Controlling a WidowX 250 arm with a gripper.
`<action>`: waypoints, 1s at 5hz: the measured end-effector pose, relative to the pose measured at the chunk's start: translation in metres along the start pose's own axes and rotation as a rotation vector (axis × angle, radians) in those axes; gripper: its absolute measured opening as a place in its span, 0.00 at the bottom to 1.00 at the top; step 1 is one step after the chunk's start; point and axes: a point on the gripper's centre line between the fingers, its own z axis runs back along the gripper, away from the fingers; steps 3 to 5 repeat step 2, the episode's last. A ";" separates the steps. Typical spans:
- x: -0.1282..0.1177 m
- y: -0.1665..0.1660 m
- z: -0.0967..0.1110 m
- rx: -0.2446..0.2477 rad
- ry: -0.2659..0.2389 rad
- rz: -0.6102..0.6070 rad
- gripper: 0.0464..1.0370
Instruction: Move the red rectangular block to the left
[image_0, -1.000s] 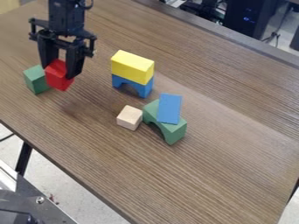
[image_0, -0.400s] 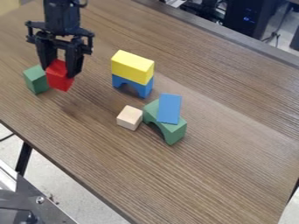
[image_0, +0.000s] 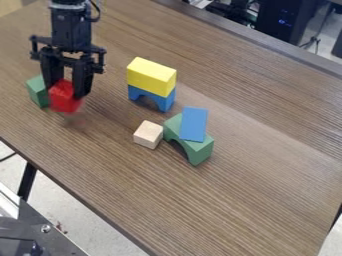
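Red block (image_0: 65, 97), yellow block (image_0: 151, 76) that sat over a blue arch (image_0: 151, 97), green arch (image_0: 190, 143) under a blue slab (image_0: 194, 124), brown table (image_0: 220, 205) that was streaked with grain

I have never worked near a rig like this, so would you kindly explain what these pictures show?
The black machine at the upper left is a robot arm. Its two-fingered claw points down and holds a red block between its fingers. The job is to move that block left.

The view comes from a fixed camera looking down at a slant on a wood-grain table. A green block stands close to the red one, partly hidden behind the claw. Near the middle, a yellow block sits on a blue arch. Below that in the picture are a small pale cube and a green arch with a flat blue piece resting on it.
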 end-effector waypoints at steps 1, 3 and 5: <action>0.000 -0.002 0.001 0.030 0.010 -0.016 0.90; 0.001 -0.007 0.000 0.021 0.010 -0.030 0.96; 0.001 -0.007 0.000 0.021 0.010 -0.030 0.96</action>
